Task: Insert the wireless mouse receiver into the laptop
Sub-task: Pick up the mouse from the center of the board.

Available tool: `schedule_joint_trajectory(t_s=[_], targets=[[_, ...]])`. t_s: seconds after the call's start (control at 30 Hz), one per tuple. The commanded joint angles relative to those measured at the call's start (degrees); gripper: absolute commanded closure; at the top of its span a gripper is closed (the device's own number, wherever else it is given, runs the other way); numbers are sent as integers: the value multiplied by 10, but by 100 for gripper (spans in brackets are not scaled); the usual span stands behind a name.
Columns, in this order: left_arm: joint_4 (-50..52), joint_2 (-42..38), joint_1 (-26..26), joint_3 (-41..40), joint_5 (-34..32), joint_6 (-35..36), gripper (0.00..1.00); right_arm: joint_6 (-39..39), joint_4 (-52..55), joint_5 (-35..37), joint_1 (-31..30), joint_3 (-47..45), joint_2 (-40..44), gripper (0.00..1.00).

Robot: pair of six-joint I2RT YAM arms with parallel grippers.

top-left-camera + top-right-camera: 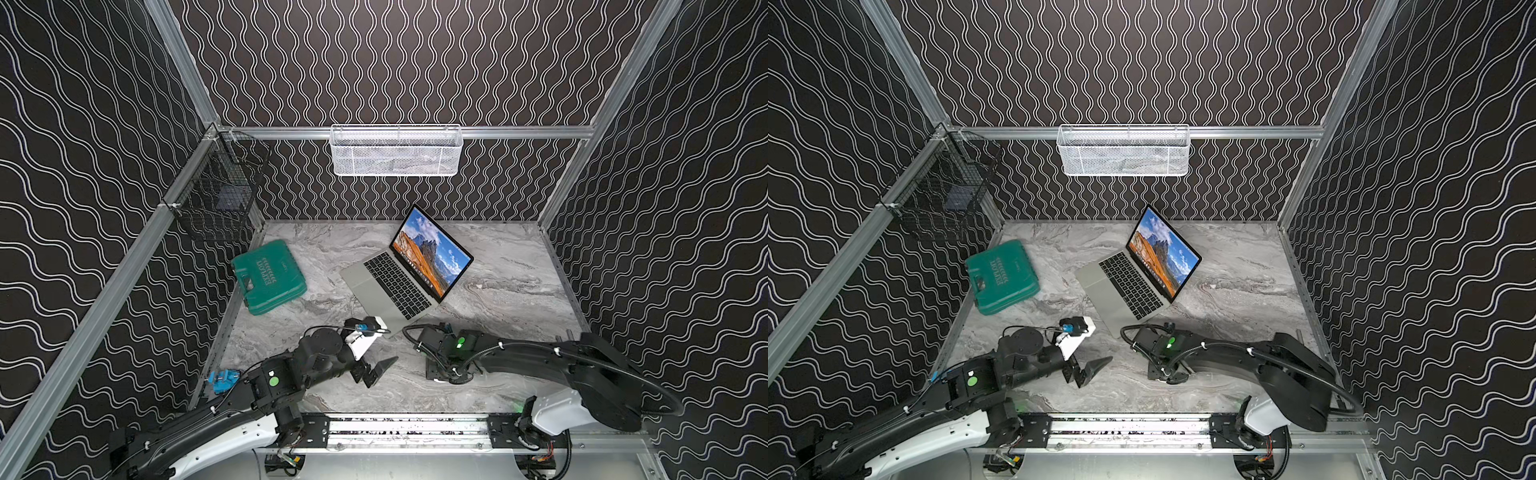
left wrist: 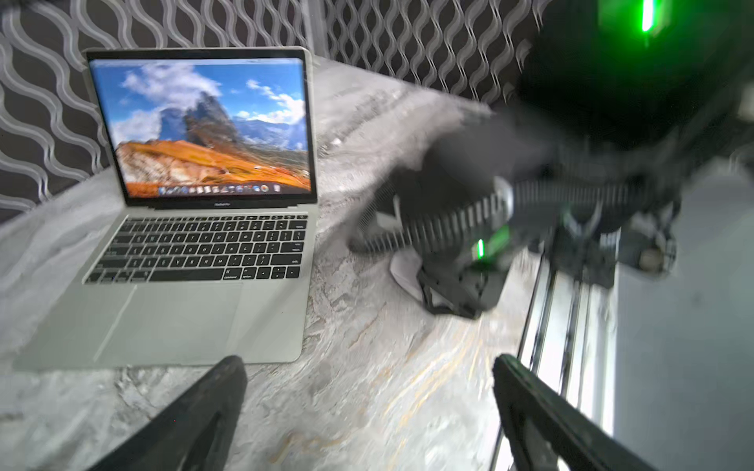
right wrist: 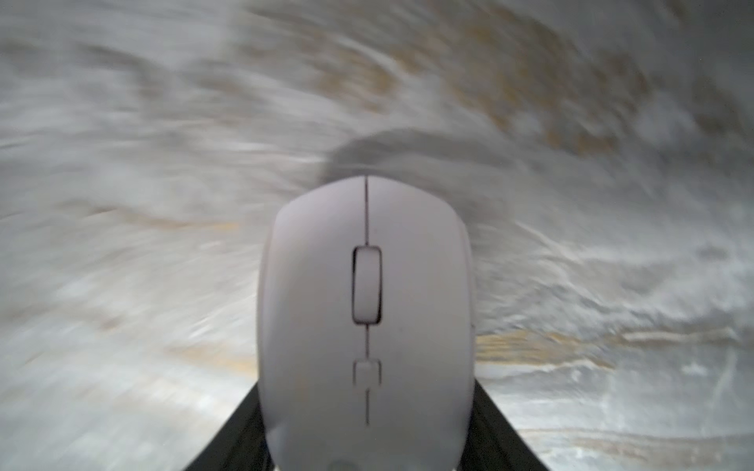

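Mouse pinched by right gripper; left gripper fingers spread; dark block lodged in black basket at ten o'clock.

I am holding my left pincer spread wide above the marble tabletop, gripping nothing. At eleven o'clock the laptop is sitting open, its screen showing orange mountains. At two o'clock the right arm is showing blurred, hanging over a white sliver of the wireless mouse.

Both top views overlook the whole table from above; left wrist faces the laptop, right wrist the mouse.
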State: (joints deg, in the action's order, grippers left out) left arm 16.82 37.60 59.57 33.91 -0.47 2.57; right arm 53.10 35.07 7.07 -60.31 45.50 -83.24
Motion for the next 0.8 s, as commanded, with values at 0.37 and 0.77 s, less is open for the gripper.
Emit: schedule_joint_trajectory(t_s=[0.37, 0.77], targets=[[-75, 26, 35, -59, 155, 476, 1, -562, 27, -518, 149, 67, 27, 51], [-87, 109, 47, -31, 202, 468, 33, -607, 38, -637, 148, 68, 17, 53]])
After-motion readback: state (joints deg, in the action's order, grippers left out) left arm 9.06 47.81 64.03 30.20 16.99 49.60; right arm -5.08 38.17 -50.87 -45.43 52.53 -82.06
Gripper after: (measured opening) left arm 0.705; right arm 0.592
